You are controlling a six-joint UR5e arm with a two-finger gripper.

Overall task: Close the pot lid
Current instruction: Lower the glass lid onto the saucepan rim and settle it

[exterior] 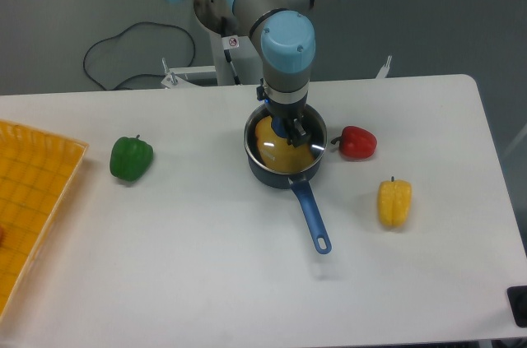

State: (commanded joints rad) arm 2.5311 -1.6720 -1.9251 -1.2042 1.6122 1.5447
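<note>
Gripper [290, 127] pointing straight down over pot centre, fingers narrow, closed around blue knob of lid [285, 144]; knob itself mostly hidden by fingers. Lid: clear glass, silver rim, lying over pot [280, 170] mouth, whether fully seated hard to tell. Pot mid-table, dark, blue handle pointing toward camera with hole at end. Yellow item visible through glass, identity unclear. Red pepper [356, 142] just right of pot; yellow pepper [394, 202] further right-front; green pepper [131, 158] well left; yellow tray [33, 200] cut off at left edge
</note>
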